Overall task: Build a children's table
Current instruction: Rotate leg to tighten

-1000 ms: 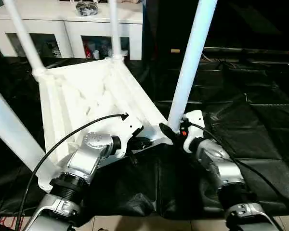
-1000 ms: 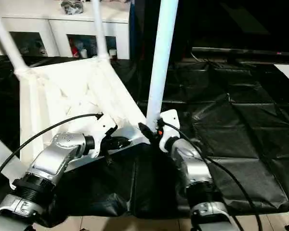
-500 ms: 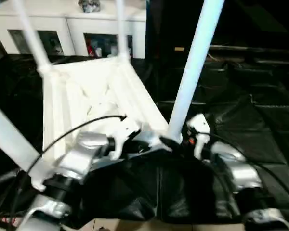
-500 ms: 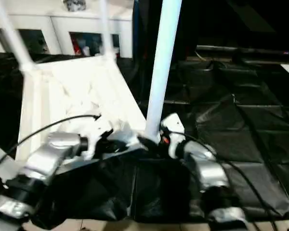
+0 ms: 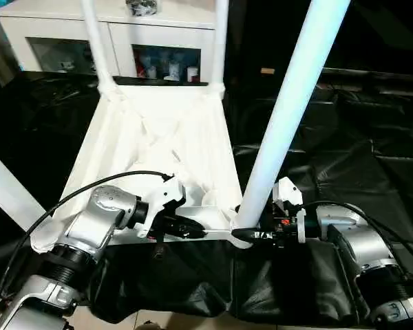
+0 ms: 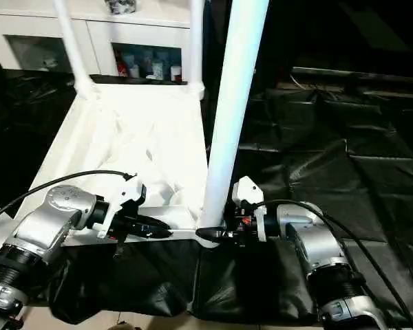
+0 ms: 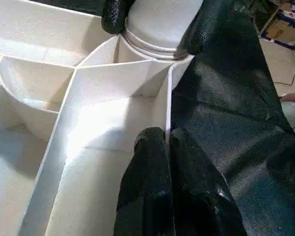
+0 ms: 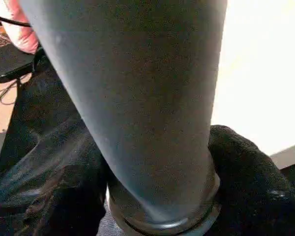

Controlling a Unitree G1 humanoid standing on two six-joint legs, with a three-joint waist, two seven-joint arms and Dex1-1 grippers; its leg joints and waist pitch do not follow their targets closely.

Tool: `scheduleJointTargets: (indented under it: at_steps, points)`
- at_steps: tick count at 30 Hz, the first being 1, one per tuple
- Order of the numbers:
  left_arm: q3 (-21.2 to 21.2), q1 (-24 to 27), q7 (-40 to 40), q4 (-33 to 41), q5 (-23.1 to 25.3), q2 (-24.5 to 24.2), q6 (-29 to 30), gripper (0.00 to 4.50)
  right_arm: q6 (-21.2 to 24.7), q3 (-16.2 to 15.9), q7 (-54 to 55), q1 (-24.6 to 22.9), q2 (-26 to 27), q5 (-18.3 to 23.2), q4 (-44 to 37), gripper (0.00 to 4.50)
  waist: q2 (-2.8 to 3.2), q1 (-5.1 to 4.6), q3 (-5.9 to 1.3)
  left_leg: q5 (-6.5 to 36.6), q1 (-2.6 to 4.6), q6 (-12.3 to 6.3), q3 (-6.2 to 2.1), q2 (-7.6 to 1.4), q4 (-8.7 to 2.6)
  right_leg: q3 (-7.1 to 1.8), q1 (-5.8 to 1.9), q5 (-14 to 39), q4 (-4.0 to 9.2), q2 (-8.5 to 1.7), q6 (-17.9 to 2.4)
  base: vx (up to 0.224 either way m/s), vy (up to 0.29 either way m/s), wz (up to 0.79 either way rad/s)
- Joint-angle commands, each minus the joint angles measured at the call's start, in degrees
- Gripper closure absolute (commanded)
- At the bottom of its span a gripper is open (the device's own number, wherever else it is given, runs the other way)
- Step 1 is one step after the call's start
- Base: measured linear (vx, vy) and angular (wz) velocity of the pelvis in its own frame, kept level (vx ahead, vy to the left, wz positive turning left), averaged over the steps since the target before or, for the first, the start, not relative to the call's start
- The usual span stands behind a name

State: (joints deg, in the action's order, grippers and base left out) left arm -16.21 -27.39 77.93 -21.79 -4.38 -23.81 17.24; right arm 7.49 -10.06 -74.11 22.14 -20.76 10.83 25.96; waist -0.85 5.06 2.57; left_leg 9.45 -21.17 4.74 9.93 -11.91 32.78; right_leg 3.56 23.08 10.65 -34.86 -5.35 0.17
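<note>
**Both hands on the near edge of the upturned tabletop**

My left hand [image 5: 193, 230] has its two black fingers [image 7: 152, 162] pressed together over the thin near rim of the tabletop [image 5: 158, 137], pinching that wall just short of the corner. In the left wrist view I can see the rim running up between the finger pads, with the ribbed white compartments on one side and black sheeting on the other.

My right hand [image 5: 244, 236] is spread around the base of the nearest leg [image 5: 289, 110], one finger on each side of the tube right where it enters the round corner socket. The right wrist view shows the leg's collar sitting between my fingertips [image 8: 250, 172], which touch it.

The tabletop lies underside up on the black plastic sheet [image 5: 344, 144] that covers the floor. I count three more legs standing in their sockets: two at the far corners [image 5: 96, 41] [image 5: 220, 41], and one at the near left [image 5: 7, 189] leaning out of frame.

Beyond the far edge stands a white cabinet [image 5: 69, 38] with glass fronts.
</note>
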Motion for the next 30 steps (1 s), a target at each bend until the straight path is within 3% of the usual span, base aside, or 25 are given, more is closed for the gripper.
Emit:
scheduleJointTargets:
  at_steps: [1,4,5,7,10,12,13,18,23,25,30]
  points:
    - [0.14,-2.25,-0.3,0.73,-2.13,1.7,-1.02,4.5,0.75,-3.07,-3.01,0.26,1.36,0.59,-0.39,1.77,-0.31,-0.19,-3.25,14.4,0.62,-2.33,0.3,-1.22,-3.78,-2.16,-2.59,13.39,4.26,-2.29,-12.49,0.0,0.0,0.0]
    - [0.35,-2.13,-1.32,0.79,-1.72,2.13,-1.15,4.5,0.54,-2.91,-2.29,-0.01,1.84,0.45,-0.19,1.84,-0.35,-0.21,-3.3,13.7,0.54,-2.49,0.3,-1.16,-3.72,-2.12,-2.67,12.17,4.13,-2.25,-12.74,0.0,0.0,0.0]
    - [0.67,-2.07,-2.55,0.65,-1.5,2.58,-1.31,4.5,0.17,-2.68,-1.26,-0.38,2.39,0.23,0.03,1.85,-0.73,-0.25,-3.29,13.68,0.54,-2.59,0.37,-1.17,-3.69,-2.1,-2.66,12.28,4.19,-2.23,-12.71,0.0,0.0,0.0]
    - [1.21,-2.19,-4.68,0.37,-1.2,3.39,-1.32,4.5,-0.38,-2.25,0.6,-0.77,3.28,-0.07,0.51,1.87,-0.56,-0.17,-3.24,13.92,0.52,-2.52,0.32,-1.11,-3.69,-2.12,-2.64,13.55,4.27,-2.35,-12.42,0.0,0.0,0.0]
    - [2.25,-2.89,-11.54,-0.16,-0.09,6.28,-0.47,4.5,-2.15,-0.21,11.83,-0.69,7.68,-1.94,3.49,1.88,-0.43,-0.47,-2.93,17.09,0.79,-0.67,0.12,-1.03,-4.0,-2.12,-2.3,20.72,5.04,-2.61,-10.35,0.0,0.0,0.0]
    - [2.41,-2.96,-12.4,-0.17,-0.01,6.72,-0.18,4.5,-2.32,0.1,13.4,-0.62,8.29,-2.18,3.92,1.89,-0.61,-0.67,-2.85,18.3,0.69,-0.04,-0.07,-0.92,-4.14,-1.99,-2.3,23.84,5.37,-2.55,-8.99,0.0,0.0,0.0]
    - [2.48,-2.99,-13.37,-0.07,0.16,7.29,0.04,4.5,-1.77,0.71,16.17,-0.31,9.34,-2.48,4.81,1.89,-0.32,-0.65,-2.88,18.72,0.76,0.02,-0.12,-0.87,-4.14,-2.0,-2.26,24.46,5.44,-2.52,-8.62,0.0,0.0,0.0]
    - [3.37,-3.17,-23.23,0.89,1.31,13.47,2.99,4.5,-1.19,4.78,35.21,1.35,17.93,-4.28,10.71,1.89,-0.16,-1.89,-2.83,20.63,0.87,1.04,-0.32,-0.83,-4.26,-1.97,-1.73,26.02,5.76,-2.43,-7.98,0.0,0.0,0.0]
    - [2.6,-2.3,-26.01,2.63,1.87,16.14,3.94,4.5,-2.54,5.41,41.53,2.14,22.13,-4.72,12.32,1.89,0.05,-2.08,-3.08,19.76,0.63,0.33,-0.22,-0.69,-4.2,-2.08,-1.81,23.66,5.72,-2.28,-7.67,0.0,0.0,0.0]
    - [1.32,-1.65,-24.96,3.64,1.97,16.17,3.16,4.5,-3.73,5.16,42.37,2.51,22.52,-5.19,12.62,1.36,0.21,-2.12,-3.17,18.57,0.33,-0.11,-0.22,-0.75,-4.29,-2.05,-2.08,20.52,5.37,-2.1,-8.28,0.0,0.0,0.0]
    - [-0.1,-1.14,-23.7,4.63,2.77,15.66,2.76,4.5,-4.06,5.41,41.07,2.72,22.39,-5.15,11.99,0.89,0.35,-2.23,-3.17,17.87,0.34,-0.45,-0.05,-0.76,-4.24,-2.13,-2.24,16.87,5.06,-1.96,-9.6,0.0,0.0,0.0]
